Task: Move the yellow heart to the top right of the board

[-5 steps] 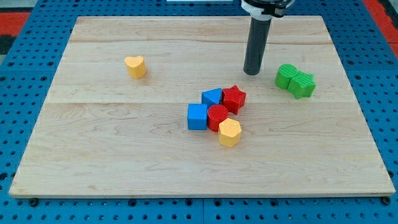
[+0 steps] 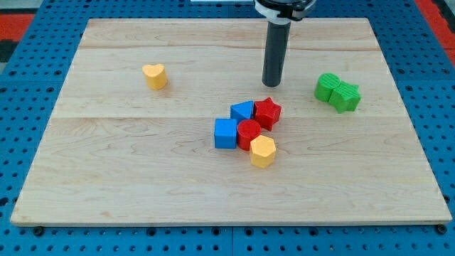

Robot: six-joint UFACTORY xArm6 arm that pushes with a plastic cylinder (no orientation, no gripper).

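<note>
The yellow heart (image 2: 154, 75) lies alone on the wooden board (image 2: 128, 163), in its upper left part. My tip (image 2: 271, 84) stands upper middle, far to the right of the heart and just above the centre cluster, touching no block. That cluster holds a red star (image 2: 267, 112), two blue blocks (image 2: 242, 111) (image 2: 225, 133), a red cylinder (image 2: 249, 133) and a yellow hexagon (image 2: 262, 151).
Two green blocks (image 2: 338, 92) sit pressed together at the right side of the board. A blue pegboard (image 2: 21, 142) surrounds the board on all sides.
My tip has moved to the left by a small step, away from the green blocks. No block has moved.
</note>
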